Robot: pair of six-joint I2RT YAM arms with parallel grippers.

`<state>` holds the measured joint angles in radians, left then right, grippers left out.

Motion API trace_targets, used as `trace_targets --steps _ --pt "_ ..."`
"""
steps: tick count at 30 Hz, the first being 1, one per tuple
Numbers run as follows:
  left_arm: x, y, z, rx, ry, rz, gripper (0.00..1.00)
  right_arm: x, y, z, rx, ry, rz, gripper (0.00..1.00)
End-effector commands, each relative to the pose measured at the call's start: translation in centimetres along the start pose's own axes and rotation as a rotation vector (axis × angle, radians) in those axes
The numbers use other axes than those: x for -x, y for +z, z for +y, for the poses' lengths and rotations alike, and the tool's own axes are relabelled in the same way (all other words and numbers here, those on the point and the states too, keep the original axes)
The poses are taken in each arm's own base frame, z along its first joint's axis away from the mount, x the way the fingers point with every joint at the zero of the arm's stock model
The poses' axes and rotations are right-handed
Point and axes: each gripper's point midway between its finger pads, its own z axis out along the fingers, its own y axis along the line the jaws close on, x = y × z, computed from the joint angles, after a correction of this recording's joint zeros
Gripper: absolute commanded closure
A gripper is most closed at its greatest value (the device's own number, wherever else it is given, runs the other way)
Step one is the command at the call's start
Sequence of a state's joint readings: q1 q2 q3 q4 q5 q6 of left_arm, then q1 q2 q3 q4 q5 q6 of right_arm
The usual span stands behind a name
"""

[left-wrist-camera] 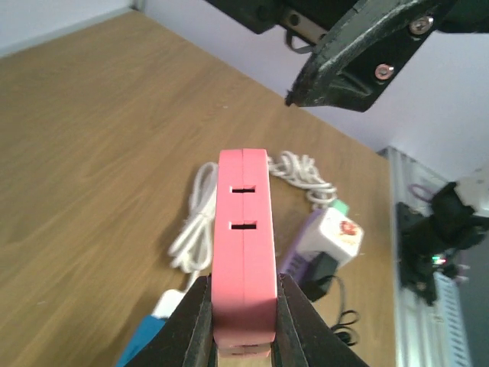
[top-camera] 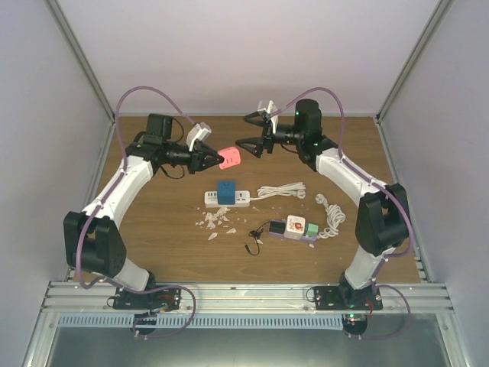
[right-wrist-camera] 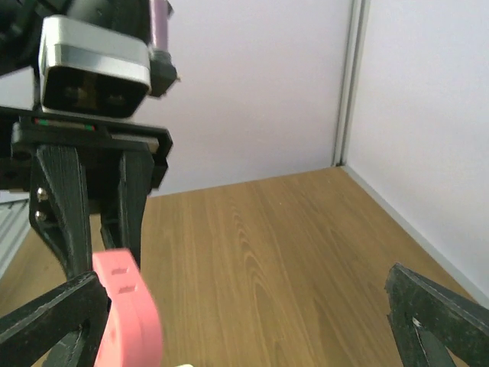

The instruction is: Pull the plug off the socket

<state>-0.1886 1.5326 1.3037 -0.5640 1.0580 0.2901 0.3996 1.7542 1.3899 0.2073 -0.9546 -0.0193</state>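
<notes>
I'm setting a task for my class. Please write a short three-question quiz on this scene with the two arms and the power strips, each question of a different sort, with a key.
1. True or false: the left pincer is shut on the pink adapter, held up off the table.
2. Which adapter stands on the white power strip? A) the green one B) the blue one C) the pink one
3. Fill in: the right pincer is ___ and holds nothing.

Key: 1 true; 2 B, the blue adapter; 3 open.
</notes>
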Motion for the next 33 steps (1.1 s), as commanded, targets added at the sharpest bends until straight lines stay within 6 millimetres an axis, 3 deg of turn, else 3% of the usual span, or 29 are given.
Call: trace_targets --steps 1,6,9,16,24,33 --pt "1.5 -2.6 2.8 0.225 0.142 -0.03 1.0 0.9 -0.8 -0.4 -0.04 -0.053 0.028 0.0" --pt "1.5 -6.0 7.6 0.456 0.168 -0.002 1.0 0.9 -1.7 -1.2 -0.085 -0.105 0.059 0.0" --pt "0.9 -8.4 11.9 0.672 0.125 0.035 1.0 0.9 -2.0 -1.8 -0.116 -0.129 0.078 0.0" --pt "-0.8 -14.0 18.5 0.934 0.154 0.125 1.0 1.0 -3.3 -3.6 -0.258 -0.179 0.118 0.0" --pt "-4.1 -17.5 25.0 1.078 0.247 0.304 1.0 1.7 -5.3 -5.3 -0.456 -0.268 0.109 0.0" --pt "-5.1 -20.7 30.5 1.209 0.459 0.476 1.0 1.1 -6.5 -7.3 -0.588 -0.182 0.135 0.0"
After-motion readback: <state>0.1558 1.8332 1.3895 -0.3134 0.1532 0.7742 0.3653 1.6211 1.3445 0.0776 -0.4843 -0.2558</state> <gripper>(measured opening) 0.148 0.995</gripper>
